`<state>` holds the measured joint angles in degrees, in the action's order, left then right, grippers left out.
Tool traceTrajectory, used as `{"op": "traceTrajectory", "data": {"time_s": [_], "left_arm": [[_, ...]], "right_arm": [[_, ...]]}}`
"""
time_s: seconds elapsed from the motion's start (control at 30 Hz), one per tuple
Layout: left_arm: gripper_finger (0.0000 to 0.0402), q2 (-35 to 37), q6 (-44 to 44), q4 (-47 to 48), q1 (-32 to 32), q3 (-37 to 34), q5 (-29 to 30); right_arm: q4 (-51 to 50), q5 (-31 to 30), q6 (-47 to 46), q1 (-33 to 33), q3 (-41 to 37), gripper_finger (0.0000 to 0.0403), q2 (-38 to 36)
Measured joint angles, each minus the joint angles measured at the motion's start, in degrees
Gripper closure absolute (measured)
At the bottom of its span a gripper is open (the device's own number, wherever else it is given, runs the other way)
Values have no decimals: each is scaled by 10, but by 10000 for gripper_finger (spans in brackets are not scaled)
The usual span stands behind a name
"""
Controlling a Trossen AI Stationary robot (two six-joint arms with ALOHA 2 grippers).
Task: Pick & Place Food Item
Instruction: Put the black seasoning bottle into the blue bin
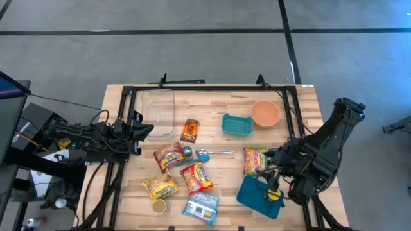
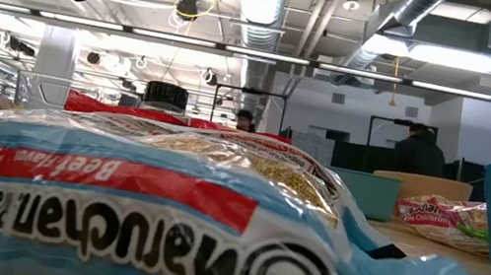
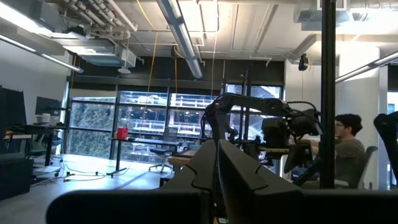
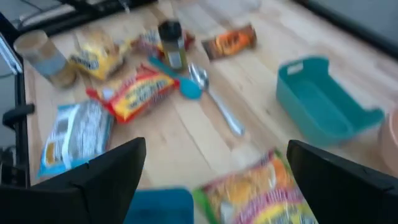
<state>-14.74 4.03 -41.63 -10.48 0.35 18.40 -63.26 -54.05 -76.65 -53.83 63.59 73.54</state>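
Observation:
Several food packets lie flat on the wooden table: a red-and-yellow noodle packet (image 1: 255, 160) (image 4: 261, 190) at the right, another (image 1: 198, 176) (image 4: 137, 93) in the middle, a blue ramen packet (image 1: 202, 206) (image 2: 112, 215) near the front edge, and an orange snack bar (image 1: 189, 130). My right gripper (image 1: 275, 168) (image 4: 216, 149) hangs open above the right-hand noodle packet, pointing down at a slant, with nothing between its fingers. My left gripper (image 1: 144, 128) (image 3: 217, 168) waits shut at the table's left edge, raised and clear of everything.
A dark blue plate (image 1: 260, 196) lies near the front right, under the right arm. A teal container (image 1: 236, 124), an orange bowl (image 1: 265, 113) and a clear container (image 1: 158, 112) stand toward the far edge. A metal spoon (image 1: 215, 153), a small jar (image 1: 187, 151) and a cup (image 1: 159, 206) lie among the packets.

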Motion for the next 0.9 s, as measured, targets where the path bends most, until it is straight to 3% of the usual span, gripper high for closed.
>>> {"op": "traceTrajectory", "data": {"time_s": [0.23, 0.53, 0.67, 0.9], "left_arm": [[389, 0, -16, 0, 0, 0, -2], [389, -1, -35, 0, -1, 0, -37], [389, -15, -45, 0, -1, 0, -37], [389, -58, -63, -21, -1, 0, -37]], "right_arm": [[106, -4, 161, 61, 0, 19, 21], [150, -7, 248, 160, 0, 25, 57], [151, -43, 262, 185, 0, 52, 70], [145, -50, 271, 221, -16, 122, 79]]}}
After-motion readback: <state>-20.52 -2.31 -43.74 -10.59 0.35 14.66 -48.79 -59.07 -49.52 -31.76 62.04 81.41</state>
